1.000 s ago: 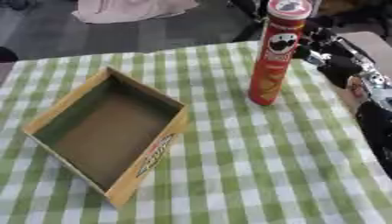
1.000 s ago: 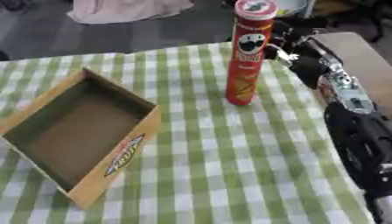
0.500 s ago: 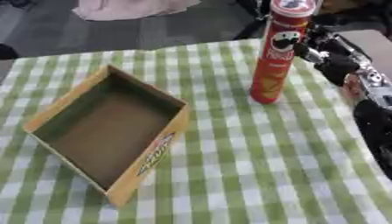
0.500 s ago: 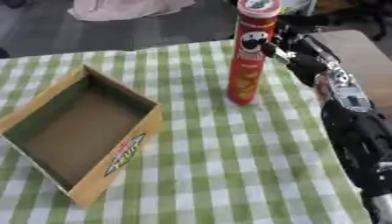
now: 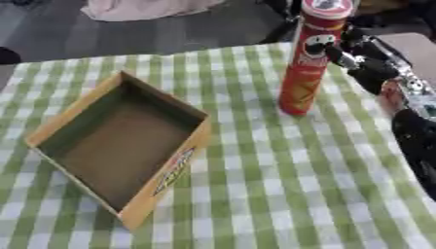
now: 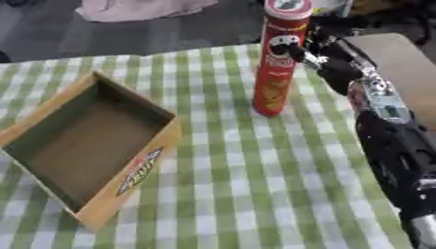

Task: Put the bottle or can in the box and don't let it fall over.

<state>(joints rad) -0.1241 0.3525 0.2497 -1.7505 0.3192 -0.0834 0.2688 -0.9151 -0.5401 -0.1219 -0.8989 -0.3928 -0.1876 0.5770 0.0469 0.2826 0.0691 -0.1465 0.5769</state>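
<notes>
The right hand (image 6: 317, 47) is reaching in from the right, its fingers curling against the upper side of the red can (image 6: 277, 61). The can is standing upright, long axis vertical, on the checked tablecloth (image 6: 255, 165), well apart from the open cardboard box (image 6: 81, 146) lying to its left.

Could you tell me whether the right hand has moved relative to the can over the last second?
Yes. The right hand has closed in leftward onto the upper part of the can, which stands in the same spot on the tablecloth.

both eyes look down from the robot's head at the checked bench (image 5: 255, 194); the views overlap almost wholly, the right eye's shifted slightly sideways.
</notes>
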